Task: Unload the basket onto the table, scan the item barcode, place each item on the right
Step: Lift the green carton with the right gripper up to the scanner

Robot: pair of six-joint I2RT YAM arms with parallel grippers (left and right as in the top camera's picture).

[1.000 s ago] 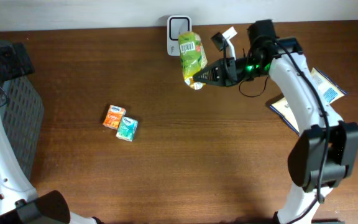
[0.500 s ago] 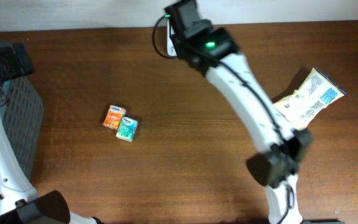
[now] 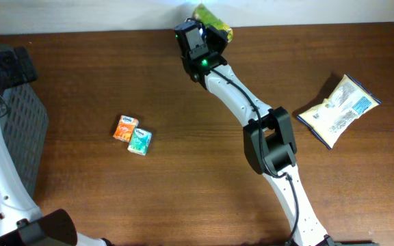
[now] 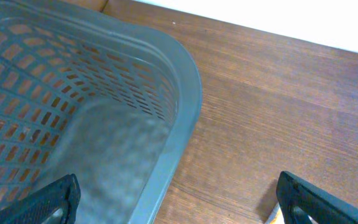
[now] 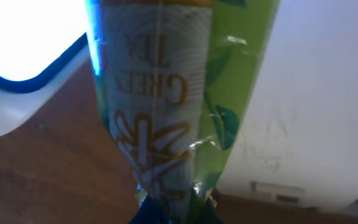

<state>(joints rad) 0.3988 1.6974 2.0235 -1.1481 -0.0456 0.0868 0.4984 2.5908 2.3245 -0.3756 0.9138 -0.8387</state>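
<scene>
At the far edge of the table (image 3: 183,198), the right gripper (image 3: 208,26) has its jaws closed tight on one end of the green tea packet (image 5: 166,106), holding it just beside the brightly lit white scanner (image 5: 23,68). The left gripper (image 4: 179,205) hangs with its jaws spread wide and empty over the rim of a grey basket (image 4: 188,93). An orange pack (image 3: 125,128) and a teal pack (image 3: 139,141) lie touching; 1 white-and-blue bag (image 3: 338,109) lies well apart, to the right.

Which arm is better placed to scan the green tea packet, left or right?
Right. The right fingers are shut on the green tea packet at the table's far edge. The left fingers stand open by the grey basket, holding nothing.
</scene>
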